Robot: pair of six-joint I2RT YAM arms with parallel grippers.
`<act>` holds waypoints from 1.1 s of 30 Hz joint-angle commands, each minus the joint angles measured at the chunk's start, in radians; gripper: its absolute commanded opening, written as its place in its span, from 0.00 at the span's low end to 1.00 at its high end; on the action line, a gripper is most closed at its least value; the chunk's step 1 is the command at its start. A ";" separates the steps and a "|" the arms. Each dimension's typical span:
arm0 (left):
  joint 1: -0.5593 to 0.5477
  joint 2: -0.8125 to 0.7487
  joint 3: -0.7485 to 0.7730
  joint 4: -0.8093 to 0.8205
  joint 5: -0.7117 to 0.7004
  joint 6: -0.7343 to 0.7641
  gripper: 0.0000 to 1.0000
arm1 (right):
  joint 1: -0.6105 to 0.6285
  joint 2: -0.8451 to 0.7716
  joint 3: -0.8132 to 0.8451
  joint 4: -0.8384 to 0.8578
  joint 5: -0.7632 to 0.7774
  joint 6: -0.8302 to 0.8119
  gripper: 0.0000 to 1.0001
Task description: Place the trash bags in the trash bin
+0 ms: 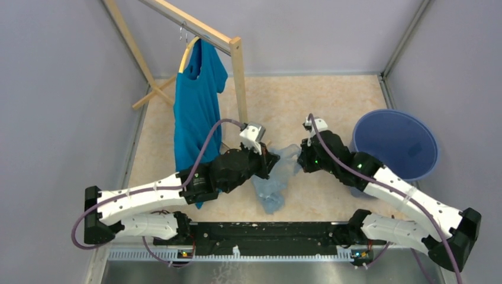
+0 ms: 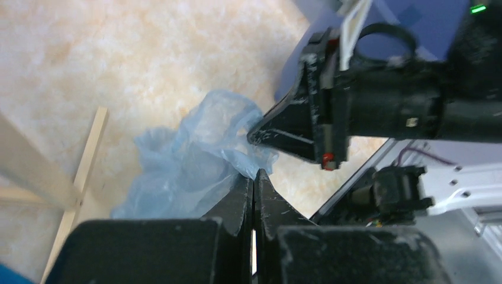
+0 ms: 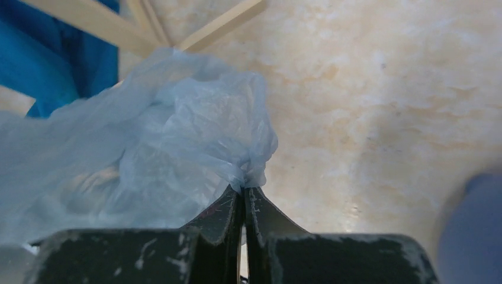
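Centrally, trash bag (image 1: 273,184) pinched, both jaws closed

left hand (image 2: 253,181) clamped, right hand (image 3: 243,196) clamped, arms angled inward

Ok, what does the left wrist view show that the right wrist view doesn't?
Only the left wrist view shows the right pincer from outside, closed on the trash bag, plus the left pincer closed on the bag's edge. Only the right wrist view clearly shows the teal T-shirt. Both share the bag, the marbled table and the wooden rack.
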 commanded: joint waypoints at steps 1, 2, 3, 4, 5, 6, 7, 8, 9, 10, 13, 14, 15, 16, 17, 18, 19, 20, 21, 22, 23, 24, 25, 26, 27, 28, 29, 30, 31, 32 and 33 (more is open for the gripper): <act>0.000 0.055 0.286 0.058 0.016 0.164 0.00 | -0.090 0.012 0.294 -0.147 0.070 -0.059 0.00; 0.000 0.061 0.365 0.092 0.096 0.228 0.00 | -0.096 0.011 0.459 -0.181 0.092 -0.098 0.00; 0.000 0.062 0.435 0.132 0.178 0.271 0.00 | -0.097 0.007 0.590 -0.208 0.087 -0.139 0.00; -0.001 0.056 0.474 0.197 0.267 0.295 0.00 | -0.097 -0.007 0.707 -0.213 0.039 -0.174 0.00; -0.001 0.045 0.491 0.264 0.339 0.313 0.00 | -0.097 -0.028 0.797 -0.192 -0.041 -0.198 0.00; -0.002 0.035 0.494 0.311 0.397 0.326 0.00 | -0.097 -0.062 0.833 -0.139 -0.118 -0.213 0.00; -0.001 0.027 0.490 0.328 0.420 0.332 0.00 | -0.097 -0.107 0.823 -0.073 -0.176 -0.222 0.00; -0.001 0.021 0.471 0.322 0.408 0.330 0.00 | -0.097 -0.145 0.777 -0.005 -0.218 -0.225 0.00; -0.002 0.012 0.427 0.309 0.363 0.321 0.00 | -0.097 -0.185 0.711 0.036 -0.217 -0.226 0.00; -0.002 0.000 0.357 0.303 0.298 0.311 0.00 | -0.097 -0.209 0.628 0.045 -0.182 -0.224 0.00; 0.000 -0.024 0.137 0.219 0.085 0.189 0.00 | -0.097 -0.223 0.324 -0.020 -0.117 -0.179 0.00; 0.000 -0.035 0.089 0.125 0.032 0.126 0.00 | -0.097 -0.225 0.228 -0.029 -0.127 -0.144 0.00; 0.000 -0.054 0.044 0.060 -0.020 0.060 0.00 | -0.097 -0.240 0.137 -0.022 -0.140 -0.104 0.00; 0.000 -0.091 -0.005 0.033 -0.039 0.019 0.00 | -0.096 -0.262 0.074 -0.002 -0.152 -0.068 0.00; 0.000 -0.128 -0.043 0.028 -0.050 -0.004 0.00 | -0.097 -0.289 0.036 0.017 -0.167 -0.051 0.00; 0.000 -0.160 -0.068 0.033 -0.062 -0.013 0.00 | -0.097 -0.305 0.038 0.025 -0.164 -0.052 0.00; 0.004 -0.181 -0.066 0.048 -0.064 0.000 0.00 | -0.097 -0.306 0.075 0.019 -0.139 -0.070 0.00; 0.009 -0.186 -0.038 0.077 -0.052 0.046 0.00 | -0.097 -0.280 0.144 0.011 -0.107 -0.105 0.00; 0.014 -0.172 0.022 0.102 -0.035 0.106 0.00 | -0.097 -0.243 0.266 -0.002 -0.080 -0.151 0.00; 0.015 -0.133 0.104 0.114 -0.010 0.176 0.00 | -0.097 -0.188 0.377 -0.019 -0.058 -0.198 0.00; 0.015 -0.082 0.227 0.114 0.031 0.237 0.00 | -0.097 -0.130 0.509 -0.040 -0.042 -0.243 0.00; 0.015 -0.023 0.359 0.107 0.092 0.298 0.00 | -0.098 -0.076 0.633 -0.063 -0.035 -0.278 0.00; 0.015 0.034 0.489 0.099 0.176 0.345 0.00 | -0.097 -0.029 0.764 -0.080 -0.051 -0.306 0.00; 0.015 0.078 0.642 0.097 0.266 0.371 0.00 | -0.098 0.003 0.873 -0.092 -0.075 -0.323 0.00; 0.015 0.112 0.715 0.116 0.361 0.383 0.00 | -0.097 0.021 0.955 -0.091 -0.102 -0.328 0.00; 0.014 0.129 0.755 0.144 0.443 0.385 0.00 | -0.097 0.022 1.007 -0.075 -0.130 -0.328 0.00; 0.014 0.135 0.764 0.195 0.509 0.383 0.00 | -0.098 0.009 1.024 -0.052 -0.151 -0.326 0.00; 0.014 0.129 0.747 0.230 0.547 0.382 0.00 | -0.097 -0.018 1.002 -0.022 -0.164 -0.320 0.00; 0.013 0.115 0.696 0.254 0.551 0.381 0.00 | -0.097 -0.052 0.946 0.012 -0.169 -0.310 0.00; 0.013 0.088 0.615 0.284 0.501 0.380 0.00 | -0.097 -0.094 0.870 0.044 -0.168 -0.301 0.00; 0.013 0.056 0.515 0.309 0.427 0.374 0.00 | -0.097 -0.131 0.778 0.059 -0.170 -0.289 0.00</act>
